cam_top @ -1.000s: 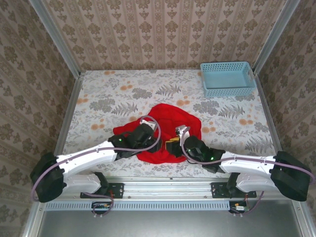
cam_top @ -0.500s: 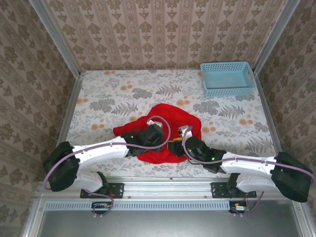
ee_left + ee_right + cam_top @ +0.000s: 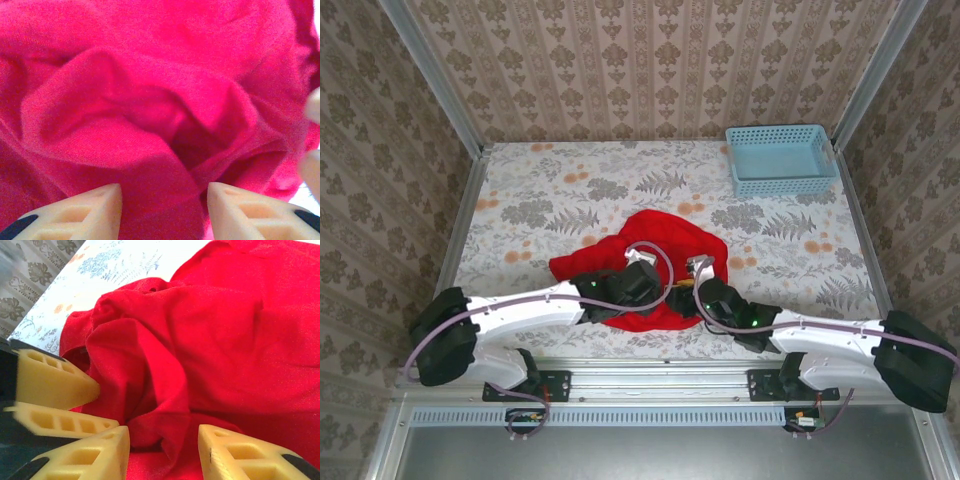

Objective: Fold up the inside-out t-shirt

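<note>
The inside-out t-shirt (image 3: 670,245) is a plain red heap near the table's front middle. My left gripper (image 3: 657,290) hovers over its middle, and my right gripper (image 3: 682,296) is close beside it on the right. In the left wrist view the left gripper (image 3: 164,210) is open, its fingers astride a raised fold of the t-shirt (image 3: 150,100). The right gripper (image 3: 162,447) is also open, with a bunched ridge of the t-shirt (image 3: 210,335) between its fingers. The left gripper's fingers (image 3: 52,382) show just to its left.
A light-blue plastic basket (image 3: 782,160) stands at the back right corner. The floral tablecloth (image 3: 540,190) lies bare around the shirt. Patterned walls and metal posts enclose the table on three sides.
My left gripper has moved slightly right over the shirt, closer to the right gripper. The right gripper has hardly shifted. The shirt keeps its shape.
</note>
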You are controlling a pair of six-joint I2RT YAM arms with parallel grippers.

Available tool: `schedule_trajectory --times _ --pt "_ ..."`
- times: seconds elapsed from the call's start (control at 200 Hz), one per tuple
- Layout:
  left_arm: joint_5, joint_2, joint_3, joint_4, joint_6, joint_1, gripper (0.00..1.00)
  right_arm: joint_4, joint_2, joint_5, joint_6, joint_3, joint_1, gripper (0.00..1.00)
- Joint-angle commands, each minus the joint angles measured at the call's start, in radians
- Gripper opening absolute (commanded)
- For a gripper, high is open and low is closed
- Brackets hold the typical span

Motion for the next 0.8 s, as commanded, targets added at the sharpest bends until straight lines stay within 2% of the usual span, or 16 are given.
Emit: schedule_trajectory --times 0.0,0.075,0.235,0.395,0.55,0.795 --pt "-0.045 0.024 0.036 -0.057 -0.03 -0.007 0.47 -0.031 -0.053 0.056 0.015 -0.019 -0.004 0.43" --pt "-0.043 0.037 0.04 -0.055 -0.027 -0.007 0.43 -0.046 -0.074 0.065 0.013 -0.026 -0.005 0.44" --pt "-0.056 0.009 0.018 -0.051 -0.029 0.001 0.22 -0.049 -0.091 0.065 0.012 -0.033 -0.008 0.46" --pt "0.025 -0.144 -0.123 0.114 -0.004 0.026 0.08 0.021 -0.054 -0.037 -0.012 -0.023 -0.009 0.45" --pt "0.184 -0.363 -0.35 0.345 -0.011 0.121 0.06 0.117 0.023 -0.236 -0.016 0.048 -0.001 0.42" --pt "0.328 -0.495 -0.502 0.484 0.004 0.198 0.05 0.177 0.232 -0.348 -0.069 0.159 0.022 0.36"
